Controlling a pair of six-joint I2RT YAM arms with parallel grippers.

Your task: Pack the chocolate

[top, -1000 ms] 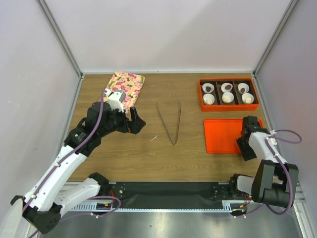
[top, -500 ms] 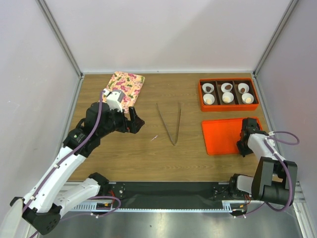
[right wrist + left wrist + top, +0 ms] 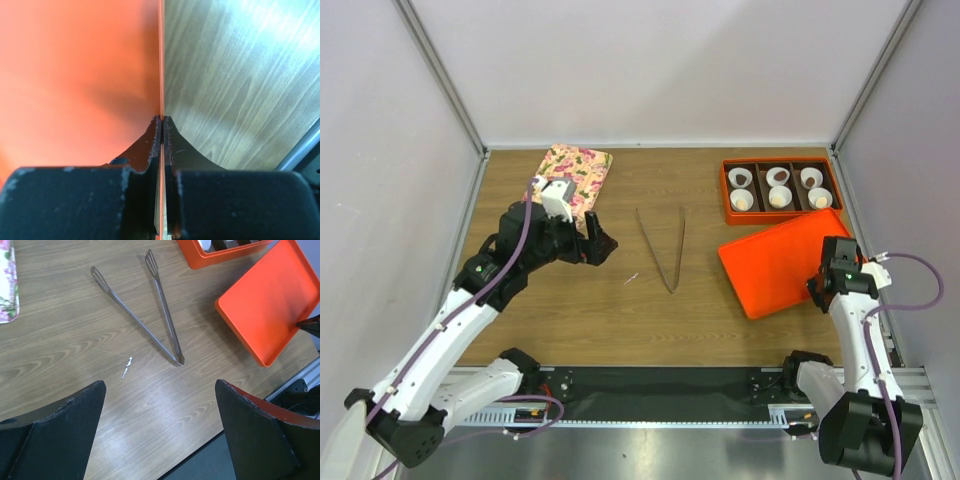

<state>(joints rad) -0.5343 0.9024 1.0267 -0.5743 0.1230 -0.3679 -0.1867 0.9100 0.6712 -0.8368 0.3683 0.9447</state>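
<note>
Your right wrist view shows the right gripper pinching the thin rim of the smooth orange plastic lid; your left gripper hangs spread, facing slender metal tongs.

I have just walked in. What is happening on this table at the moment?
The right gripper is shut on the edge of the flat orange lid and holds it tilted, partly raised from the table. The left gripper hangs open near the metal tongs, holding nothing. Behind the lid, the orange box stands uncovered with six white paper cups in it; some seem to hold a dark lump, probably chocolate.
</note>
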